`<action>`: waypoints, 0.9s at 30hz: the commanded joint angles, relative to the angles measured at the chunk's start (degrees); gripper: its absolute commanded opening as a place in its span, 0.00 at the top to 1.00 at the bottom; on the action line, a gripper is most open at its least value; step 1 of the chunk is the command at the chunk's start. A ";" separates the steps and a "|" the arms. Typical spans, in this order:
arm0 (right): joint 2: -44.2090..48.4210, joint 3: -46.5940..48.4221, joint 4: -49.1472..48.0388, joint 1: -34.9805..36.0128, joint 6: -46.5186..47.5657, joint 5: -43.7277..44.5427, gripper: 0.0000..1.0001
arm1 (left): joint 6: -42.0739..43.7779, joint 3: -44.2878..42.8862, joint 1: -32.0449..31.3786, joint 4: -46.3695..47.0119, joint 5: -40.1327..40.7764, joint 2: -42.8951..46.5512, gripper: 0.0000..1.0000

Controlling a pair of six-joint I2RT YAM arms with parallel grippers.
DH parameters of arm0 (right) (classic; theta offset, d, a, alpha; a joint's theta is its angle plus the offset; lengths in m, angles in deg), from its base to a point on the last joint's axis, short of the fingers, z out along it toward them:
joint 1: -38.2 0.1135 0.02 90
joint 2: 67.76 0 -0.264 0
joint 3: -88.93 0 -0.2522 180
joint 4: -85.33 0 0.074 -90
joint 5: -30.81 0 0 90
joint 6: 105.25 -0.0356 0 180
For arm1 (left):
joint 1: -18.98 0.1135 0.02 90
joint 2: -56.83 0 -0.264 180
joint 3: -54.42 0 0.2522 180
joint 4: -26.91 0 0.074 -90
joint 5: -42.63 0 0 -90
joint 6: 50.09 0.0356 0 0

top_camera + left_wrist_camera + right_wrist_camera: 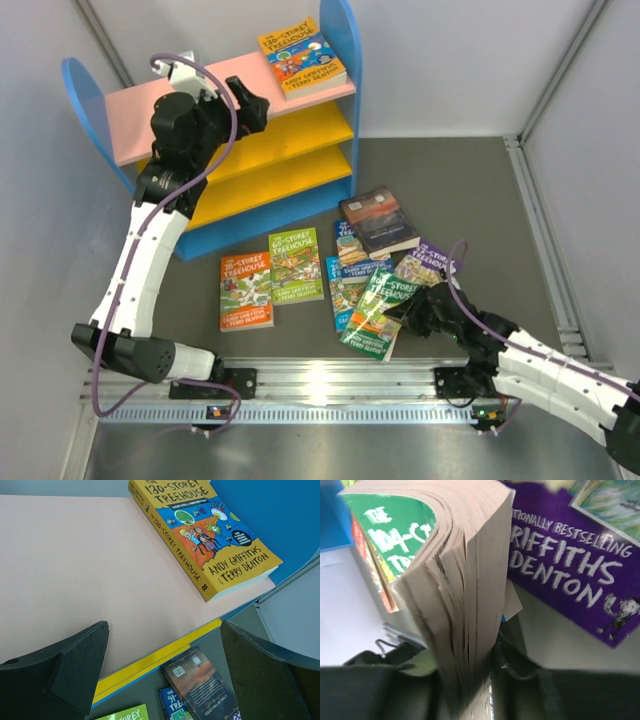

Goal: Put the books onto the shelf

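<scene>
Grey table [470, 190] between pale walls; shelf [345, 60] at far left, a yellow book [300, 58] flat on its pink top board; my left tool [164, 645] hovers over that board, fingers wide apart; my right tool [405, 312] is clamped on the page edge of a green book [465, 580], other books [246, 290] lying nearby on the table.

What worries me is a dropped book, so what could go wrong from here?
1. The right gripper pinches the green 104-Storey Treehouse only by its fanned page edge. When lifted, it may splay open or slip out.
2. That book overlaps the blue paperback beneath, so lifting it could drag that one along.
3. The left gripper hangs open over the pink top board, perhaps blocking a delivery there.
</scene>
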 commanded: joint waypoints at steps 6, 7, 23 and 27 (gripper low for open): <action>-0.46 22.55 24.62 0.83 12.02 8.15 1.00 | -0.61 3.15 -0.22 -3.43 0.83 1.39 0.01; -0.73 24.50 25.59 0.83 12.82 8.33 1.00 | -1.14 3.06 -0.22 -3.43 -0.04 1.04 0.01; -7.84 60.63 29.47 0.74 28.64 14.58 1.00 | -0.10 -5.40 -9.01 -8.45 -15.66 -2.30 0.05; -11.09 66.26 27.45 0.74 30.23 11.15 1.00 | -0.44 0.15 -10.06 -2.92 -30.26 -0.72 0.08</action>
